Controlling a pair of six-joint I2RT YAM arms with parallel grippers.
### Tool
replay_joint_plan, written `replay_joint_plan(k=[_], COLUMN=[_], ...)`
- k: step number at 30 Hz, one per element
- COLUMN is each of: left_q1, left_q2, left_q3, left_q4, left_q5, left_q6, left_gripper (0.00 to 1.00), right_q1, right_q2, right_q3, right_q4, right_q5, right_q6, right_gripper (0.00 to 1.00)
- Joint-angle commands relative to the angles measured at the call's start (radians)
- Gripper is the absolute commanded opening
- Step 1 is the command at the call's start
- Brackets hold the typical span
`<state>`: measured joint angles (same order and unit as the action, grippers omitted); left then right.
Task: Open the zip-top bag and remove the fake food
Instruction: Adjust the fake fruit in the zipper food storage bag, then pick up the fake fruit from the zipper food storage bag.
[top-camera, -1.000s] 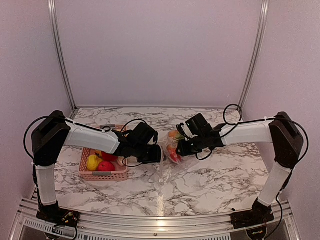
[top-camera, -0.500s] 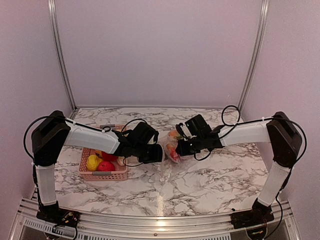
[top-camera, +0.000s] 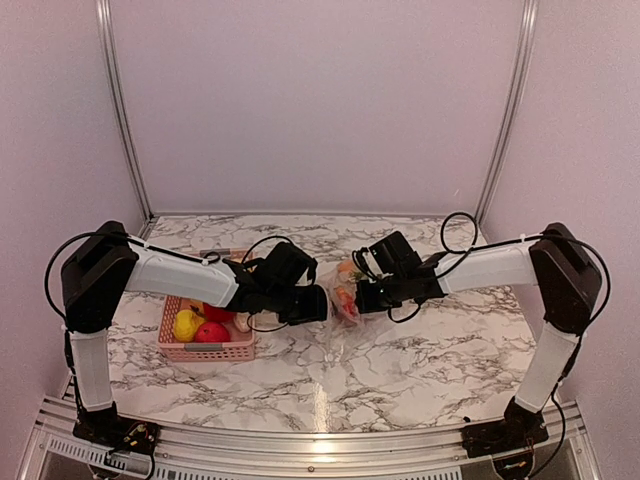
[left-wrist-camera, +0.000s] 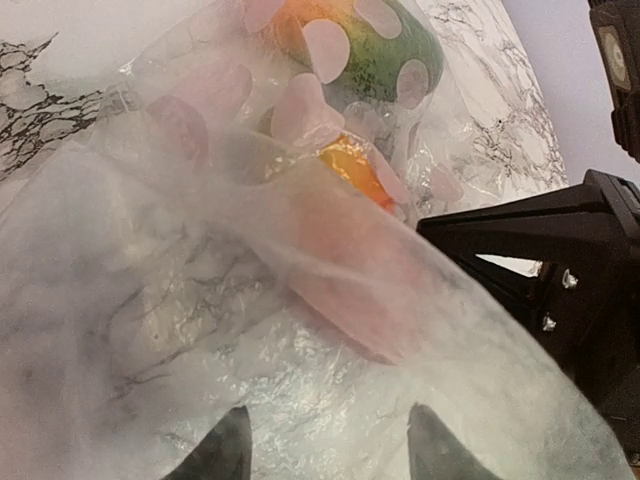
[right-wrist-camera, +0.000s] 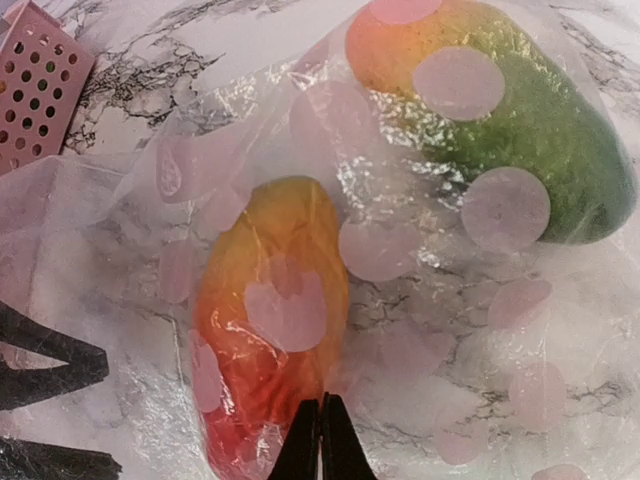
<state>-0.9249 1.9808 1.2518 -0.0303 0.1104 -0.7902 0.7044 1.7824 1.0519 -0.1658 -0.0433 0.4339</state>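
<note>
The zip-top bag (top-camera: 344, 297), clear with pale pink dots, sits mid-table between my two grippers. Inside it are fake food pieces: an orange-red fruit (right-wrist-camera: 270, 300) and a green-and-orange mango (right-wrist-camera: 530, 130). The left wrist view also shows the mango (left-wrist-camera: 375, 50). My left gripper (top-camera: 318, 303) is at the bag's left side, its fingertips (left-wrist-camera: 228, 450) apart with crinkled bag film (left-wrist-camera: 300, 400) lying across the gap. My right gripper (top-camera: 362, 296) is at the bag's right side. Its jaws are closed (right-wrist-camera: 320, 425) on the bag film just beside the orange-red fruit.
A pink perforated basket (top-camera: 210, 352) stands left of the bag, under the left arm, holding a yellow fruit (top-camera: 186, 324) and a red fruit (top-camera: 211, 332). Its corner shows in the right wrist view (right-wrist-camera: 35, 85). The right gripper's black body (left-wrist-camera: 570, 270) sits close to the left gripper.
My right gripper has closed on the bag. The left gripper has barely shifted.
</note>
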Motion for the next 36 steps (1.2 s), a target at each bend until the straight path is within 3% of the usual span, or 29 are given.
replay_joint_plan(k=[1,18,36], left_q1=[-0.004,-0.004,-0.037], left_q2=[-0.021,0.068,0.142], left_q3=[-0.006,0.099,0.215], left_q4=[0.018,-0.046,-0.213], left_q5=[-0.019,-0.054,-0.156], left_q6=[-0.006,0.058,0.164], left_gripper=[0.55,0.55,0.46], right_q1=[0.002,0.002,0.003], right_q2=[0.053,0.091,0.109], right_q3=[0.01,-0.003,0.016], right_q4=[0.002,0.059,0.05], right_q5=[0.01,-0.021,-0.022], right_q6=[-0.007,-0.027,-0.018], right_gripper=[0.02,0.03,0.03])
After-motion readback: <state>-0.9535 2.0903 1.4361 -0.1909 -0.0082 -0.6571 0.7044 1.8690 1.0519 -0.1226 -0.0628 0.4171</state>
